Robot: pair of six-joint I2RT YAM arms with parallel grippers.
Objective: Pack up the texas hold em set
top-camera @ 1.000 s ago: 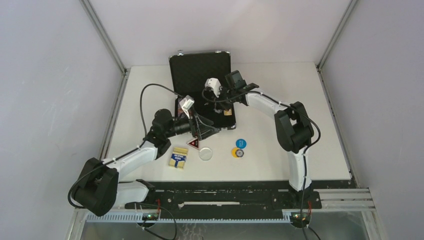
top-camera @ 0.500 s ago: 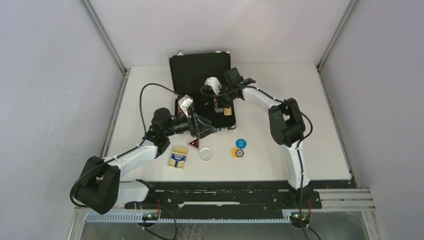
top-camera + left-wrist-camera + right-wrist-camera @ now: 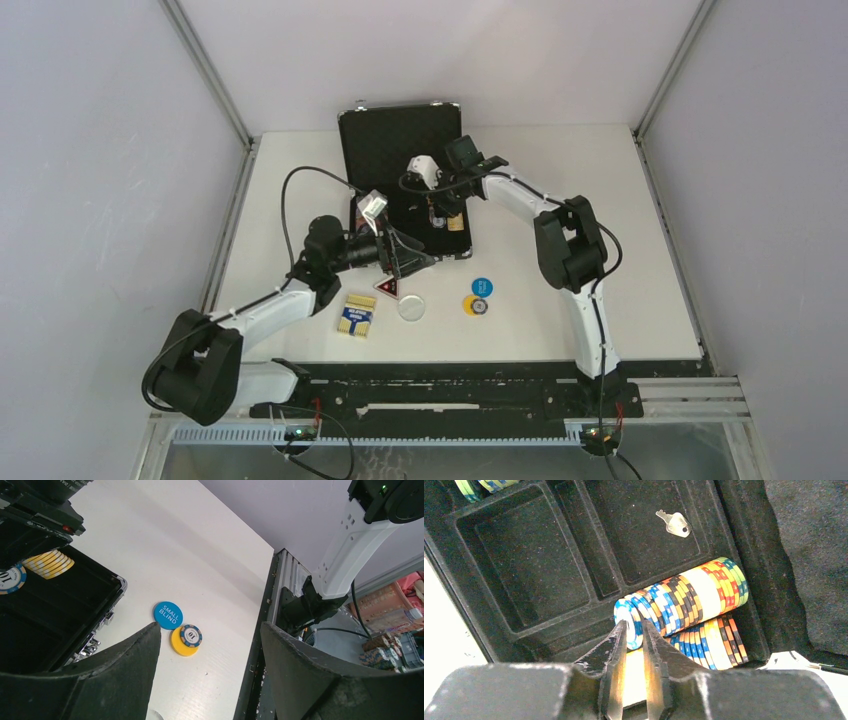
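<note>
Where right fingers (image 3: 616, 645) meet chips (image 3: 694, 595), briefcase wall (image 3: 744, 540) near

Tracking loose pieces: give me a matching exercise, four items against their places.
1 small silver key
2 blue round SMALL BLIND disc
3 yellow round disc
4 yellow-blue card box

A under a 10 poker chip
B beside the red-black triangular token
C inside the black case
D on the white table by the yellow disc

Pairs: 1-C, 2-D, 3-A, 4-B

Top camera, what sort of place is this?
Probably a robotics lab cell: a white table walled by plain grey panels, left arm and right arm bolted at its near edge, stored clutter beyond.
</note>
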